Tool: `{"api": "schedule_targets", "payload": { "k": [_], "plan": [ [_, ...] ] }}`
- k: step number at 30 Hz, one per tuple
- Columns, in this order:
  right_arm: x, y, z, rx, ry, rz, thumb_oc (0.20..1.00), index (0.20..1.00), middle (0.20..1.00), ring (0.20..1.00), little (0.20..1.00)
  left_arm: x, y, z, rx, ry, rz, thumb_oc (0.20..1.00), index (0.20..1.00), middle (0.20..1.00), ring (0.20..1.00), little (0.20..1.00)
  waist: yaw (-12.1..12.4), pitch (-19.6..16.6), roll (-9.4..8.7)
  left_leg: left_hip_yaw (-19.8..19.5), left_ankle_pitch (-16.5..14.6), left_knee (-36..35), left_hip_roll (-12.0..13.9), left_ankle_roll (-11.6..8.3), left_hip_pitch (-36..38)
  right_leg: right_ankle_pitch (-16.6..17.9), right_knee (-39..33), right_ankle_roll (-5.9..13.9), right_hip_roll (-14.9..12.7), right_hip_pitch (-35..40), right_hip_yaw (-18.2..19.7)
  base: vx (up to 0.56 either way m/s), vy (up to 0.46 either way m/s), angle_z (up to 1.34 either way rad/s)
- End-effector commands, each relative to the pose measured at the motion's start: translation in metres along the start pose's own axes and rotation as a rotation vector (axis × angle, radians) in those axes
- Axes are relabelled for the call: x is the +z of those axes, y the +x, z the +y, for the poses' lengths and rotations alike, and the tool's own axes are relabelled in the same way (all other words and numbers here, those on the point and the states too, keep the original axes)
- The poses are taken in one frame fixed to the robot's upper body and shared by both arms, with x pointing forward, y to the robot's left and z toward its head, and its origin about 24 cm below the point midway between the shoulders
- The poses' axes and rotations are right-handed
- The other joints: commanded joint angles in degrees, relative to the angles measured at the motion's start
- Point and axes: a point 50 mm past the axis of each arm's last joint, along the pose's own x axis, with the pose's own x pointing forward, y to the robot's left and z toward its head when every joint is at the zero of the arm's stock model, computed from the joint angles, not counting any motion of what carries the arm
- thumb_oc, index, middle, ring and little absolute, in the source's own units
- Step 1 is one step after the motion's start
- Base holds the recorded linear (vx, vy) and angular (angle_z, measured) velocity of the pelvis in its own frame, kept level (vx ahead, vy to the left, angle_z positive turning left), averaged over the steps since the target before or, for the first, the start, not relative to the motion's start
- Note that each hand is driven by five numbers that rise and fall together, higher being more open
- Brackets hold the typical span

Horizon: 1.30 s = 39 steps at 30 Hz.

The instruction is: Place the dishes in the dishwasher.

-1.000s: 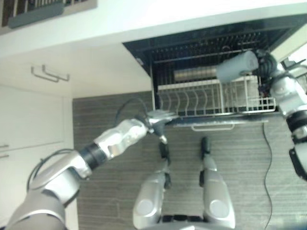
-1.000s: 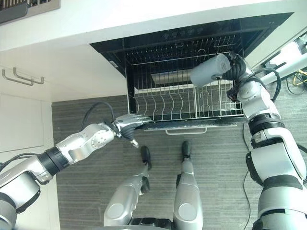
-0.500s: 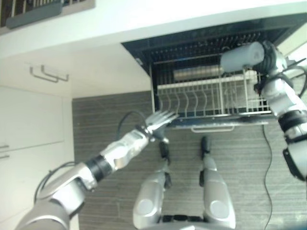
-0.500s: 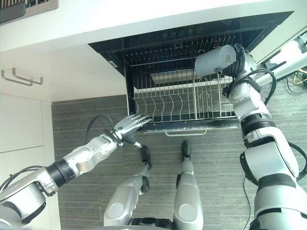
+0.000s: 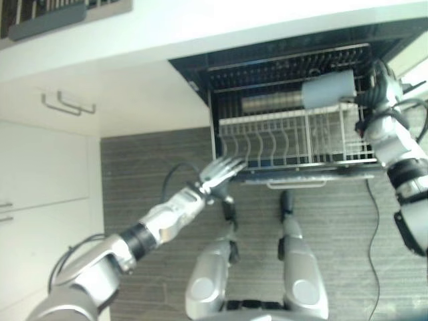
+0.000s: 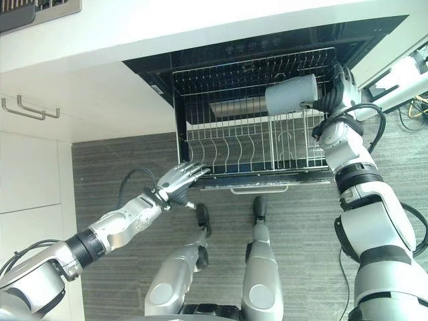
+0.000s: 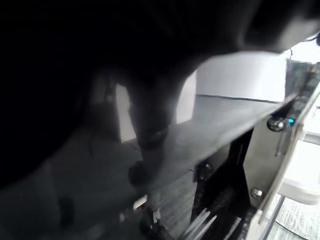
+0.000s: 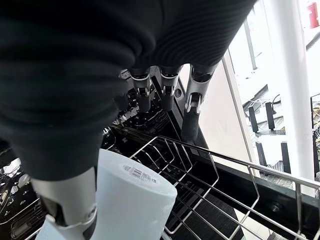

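A pale grey-blue cup (image 6: 291,94) lies on its side, with my right hand (image 6: 332,93) opening at its base. It rests in the right part of the dishwasher's wire rack (image 6: 221,75). In the right wrist view my thumb (image 8: 70,202) is beside the cup (image 8: 135,200) and the fingers (image 8: 162,87) reach past it above the rack wires (image 8: 200,175). Only this rack (image 6: 234,144) is pulled out. My left hand (image 5: 217,174) is open, fingers spread, just off that rack's front left corner.
The open dishwasher (image 5: 200,80) sits under a white countertop (image 5: 200,27). A metal item (image 5: 267,103) lies deep inside. White cabinets with bar handles (image 5: 70,101) stand to the left. A dark tray (image 5: 50,19) sits at the counter's far left. Grey plank floor (image 5: 147,160) lies below.
My right hand has brought the cup slightly down and left into the rack, whose frame now shows further out. My left hand, earlier at the rack's corner, is still spread and has barely moved.
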Motion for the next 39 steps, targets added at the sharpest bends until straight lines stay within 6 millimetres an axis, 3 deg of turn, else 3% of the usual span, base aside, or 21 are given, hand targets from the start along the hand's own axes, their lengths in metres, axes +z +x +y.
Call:
{"api": "schedule_targets", "payload": {
  "k": [1, 14, 20, 27, 31, 39],
  "plan": [
    [0.01, 0.009, -0.019, -0.072, 0.008, -0.038, 1.0, 1.0, 1.0, 1.0, 1.0, 0.021, -0.042, -0.074, -0.275, 0.003, -0.057, 1.0, 1.0, 1.0, 1.0, 1.0, 1.5, -1.1, -0.9, 0.5, -5.0, 2.0, 0.2, -0.42, -2.0, -8.3, 7.3, 2.25, -0.9, -3.2, -2.1, 0.0, 0.0, 0.0],
    [0.005, 0.0, -0.006, -0.058, 0.083, -0.033, 1.0, 1.0, 1.0, 1.0, 1.0, 0.021, -0.047, -0.079, -0.274, -0.002, -0.039, 1.0, 1.0, 1.0, 1.0, 1.0, 1.1, -1.1, -0.96, 1.1, -5.0, 1.9, 0.4, -0.42, -1.5, -8.3, 7.1, 2.43, -1.3, -2.8, -2.3, 0.0, 0.0, 0.0],
    [0.003, -0.005, -0.006, -0.118, 0.267, -0.009, 1.0, 1.0, 1.0, 1.0, 1.0, 0.019, -0.051, -0.082, -0.278, -0.016, -0.016, 1.0, 1.0, 1.0, 1.0, 1.0, 0.6, -1.1, -0.97, 1.6, -5.1, 1.6, 0.6, -0.58, -0.4, -8.6, 6.8, 2.35, -1.2, -1.8, -2.1, 0.0, 0.042, -0.01],
    [-0.005, -0.035, 0.004, -0.181, 0.495, -0.031, 1.0, 1.0, 1.0, 1.0, 1.0, 0.004, -0.061, -0.086, -0.248, -0.033, 0.113, 1.0, 1.0, 1.0, 1.0, 1.0, -1.2, -1.1, -2.38, 2.8, -6.0, 1.3, 1.1, -0.55, 4.2, -8.9, 6.2, 2.26, -0.9, 2.3, -1.6, 0.0, 0.041, -0.03],
    [-0.011, -0.051, 0.007, -0.19, 0.533, -0.048, 1.0, 1.0, 1.0, 1.0, 1.0, -0.004, -0.069, -0.091, -0.248, -0.042, 0.179, 1.0, 1.0, 1.0, 1.0, 1.0, -2.1, -1.1, -3.1, 3.3, -6.8, 1.5, 1.2, -0.44, 7.9, -9.3, 5.5, 2.14, -0.8, 6.1, -1.4, 0.03, 0.014, -0.11],
    [-0.014, -0.093, 0.023, -0.122, 0.639, -0.108, 1.0, 1.0, 1.0, 1.0, 1.0, -0.005, -0.095, -0.11, -0.228, -0.155, 0.273, 1.0, 1.0, 1.0, 1.0, 1.0, -2.6, -6.7, -4.8, 4.4, -9.0, 2.1, 1.7, -0.25, 14.0, -10.7, 4.2, 2.12, -0.5, 13.2, -1.5, 0.09, 0.01, -0.02]
  ]
}}
